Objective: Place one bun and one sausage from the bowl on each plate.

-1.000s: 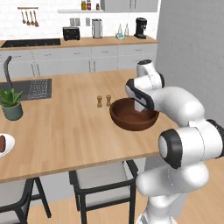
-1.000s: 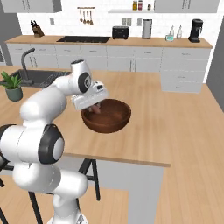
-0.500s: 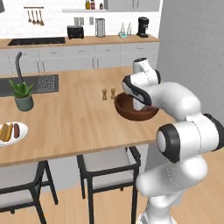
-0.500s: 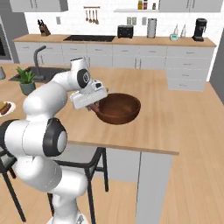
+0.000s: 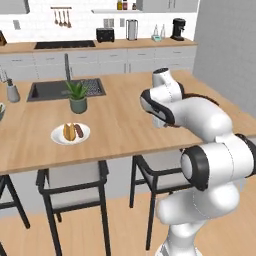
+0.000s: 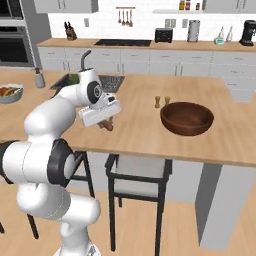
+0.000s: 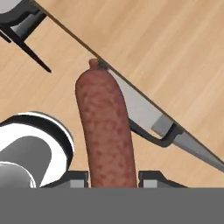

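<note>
The robot arm's gripper (image 6: 106, 121) is grasping a sausage (image 7: 107, 131), the two dark finger tips pressing it from either side at the bottom of the hand view. In the right base view, the reddish-brown sausage is poking out below the white hand, hanging above the front edge of the wooden island counter (image 6: 140, 130), and the hand view is looking down past that edge at the floor and a stool.

The dark wooden bowl (image 6: 187, 118) is sitting well apart from the gripper, toward the counter's right end in the right base view, just beside two small shakers (image 6: 162, 101).

In the left base view, a white plate (image 5: 70, 133) is lying near the front edge of the counter, toward its left side, already carrying what look like a bun (image 5: 68, 131) and a sausage side by side.

The step in hand seems to be carrying this sausage from the bowl to a plate. The next move probably calls for finding a second plate and lowering the sausage flat onto it before letting go.

The bowl's inside looks empty in the right base view. In the left base view, the arm is hiding the gripper and most of the bowl.
</note>
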Controlling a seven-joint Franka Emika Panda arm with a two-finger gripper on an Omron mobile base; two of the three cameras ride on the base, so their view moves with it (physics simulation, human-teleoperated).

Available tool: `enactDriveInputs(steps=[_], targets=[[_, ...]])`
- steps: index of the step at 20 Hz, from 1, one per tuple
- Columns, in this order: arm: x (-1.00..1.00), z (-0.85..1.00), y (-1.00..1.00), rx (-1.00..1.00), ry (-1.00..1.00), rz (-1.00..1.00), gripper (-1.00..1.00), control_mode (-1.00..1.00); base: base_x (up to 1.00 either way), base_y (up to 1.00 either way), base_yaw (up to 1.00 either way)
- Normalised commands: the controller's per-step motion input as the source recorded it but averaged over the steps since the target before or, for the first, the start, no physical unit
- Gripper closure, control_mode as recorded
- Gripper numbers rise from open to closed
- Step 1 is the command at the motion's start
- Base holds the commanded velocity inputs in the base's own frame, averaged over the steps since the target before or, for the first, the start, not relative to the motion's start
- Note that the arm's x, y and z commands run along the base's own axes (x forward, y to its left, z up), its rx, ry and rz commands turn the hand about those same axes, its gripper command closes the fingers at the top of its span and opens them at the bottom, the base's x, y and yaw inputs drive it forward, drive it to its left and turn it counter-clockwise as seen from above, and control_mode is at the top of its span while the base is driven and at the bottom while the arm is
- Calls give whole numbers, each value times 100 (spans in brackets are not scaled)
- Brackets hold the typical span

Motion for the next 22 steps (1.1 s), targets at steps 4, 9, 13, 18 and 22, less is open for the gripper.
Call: enactDriveInputs(steps=[4,9,13,18,22], targets=[[0,0,0,0,0,0,100,100,-6,100,0],[0,0,0,0,0,0,100,100,1,100,0],[0,0,0,0,0,0,100,100,16,100,0],[0,0,0,0,0,0,100,100,41,76,2],[0,0,0,0,0,0,100,100,51,52,4]])
